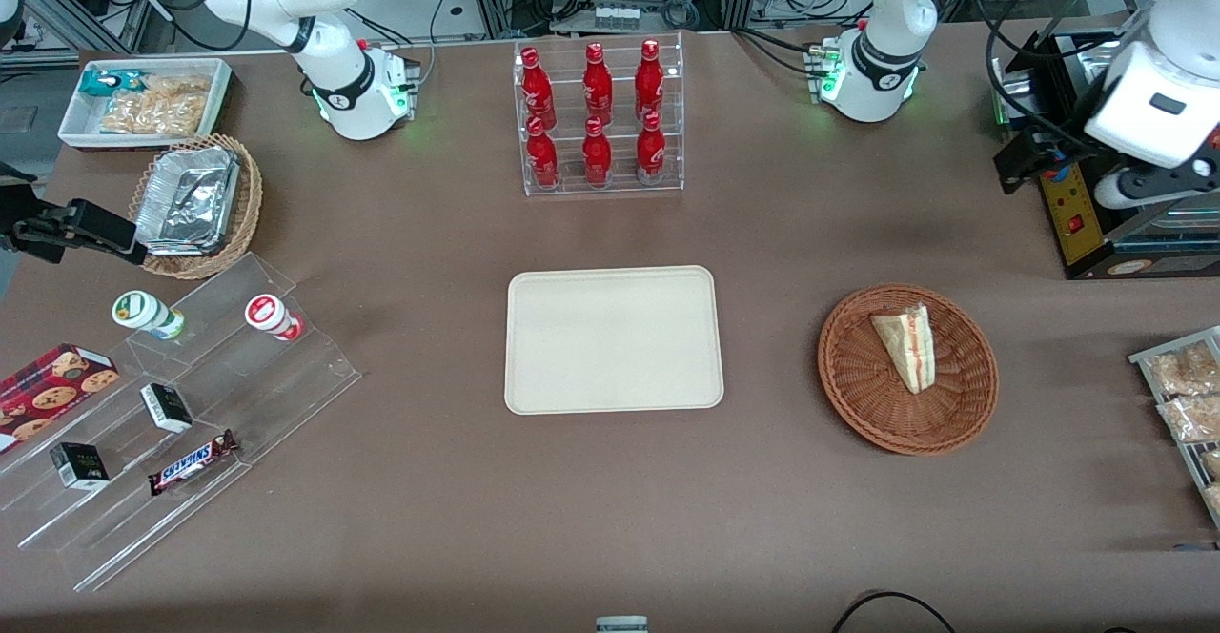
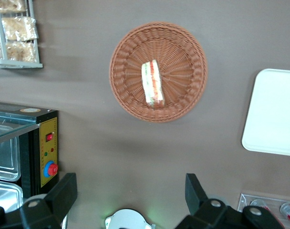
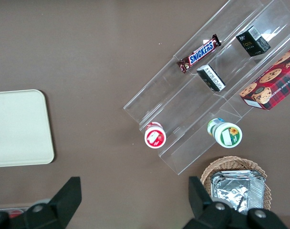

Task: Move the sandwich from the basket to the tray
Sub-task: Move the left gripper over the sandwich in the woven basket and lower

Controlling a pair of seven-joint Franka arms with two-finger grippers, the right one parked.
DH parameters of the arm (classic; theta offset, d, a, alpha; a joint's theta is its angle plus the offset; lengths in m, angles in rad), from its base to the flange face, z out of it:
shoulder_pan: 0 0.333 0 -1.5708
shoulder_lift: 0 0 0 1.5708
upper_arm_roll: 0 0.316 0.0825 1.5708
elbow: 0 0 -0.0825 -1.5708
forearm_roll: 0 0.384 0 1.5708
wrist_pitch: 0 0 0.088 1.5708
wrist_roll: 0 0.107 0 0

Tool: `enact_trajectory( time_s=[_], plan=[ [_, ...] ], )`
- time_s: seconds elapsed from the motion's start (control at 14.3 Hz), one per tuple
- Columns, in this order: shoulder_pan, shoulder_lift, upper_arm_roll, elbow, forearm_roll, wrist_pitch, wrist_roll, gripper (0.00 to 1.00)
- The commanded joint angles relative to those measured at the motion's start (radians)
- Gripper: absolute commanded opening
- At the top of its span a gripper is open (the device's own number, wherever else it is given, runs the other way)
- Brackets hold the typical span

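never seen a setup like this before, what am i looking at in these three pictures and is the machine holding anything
Two white robot arms stand at a brown table. One picture looks down from the front; the other two come from cameras on each arm's wrist. Only one arm works here. Its gripper hangs high above the table, farther from the front camera than the basket, jaws open and holding nothing. Below it a sandwich lies in a round wicker basket. Beside the basket, mid-table, is a cream tray with nothing on it. A rack of red bottles stands farther from the front camera, and snacks sit on clear steps toward the parked arm's end.
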Motion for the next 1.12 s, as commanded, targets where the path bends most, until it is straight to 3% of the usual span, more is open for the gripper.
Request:
enact_trajectory(
  time_s=[0.0, 0.14, 0.35, 1.05],
  plan=[
    [0.012, 0.024, -0.019, 0.032, -0.009, -0.025, 0.016, 1.00],
    [0.012, 0.025, -0.014, 0.021, -0.045, -0.021, 0.007, 1.00],
    [0.012, 0.054, -0.008, -0.038, -0.038, 0.039, 0.007, 1.00],
    [0.010, 0.140, 0.044, -0.483, -0.035, 0.578, -0.048, 1.00]
  ],
)
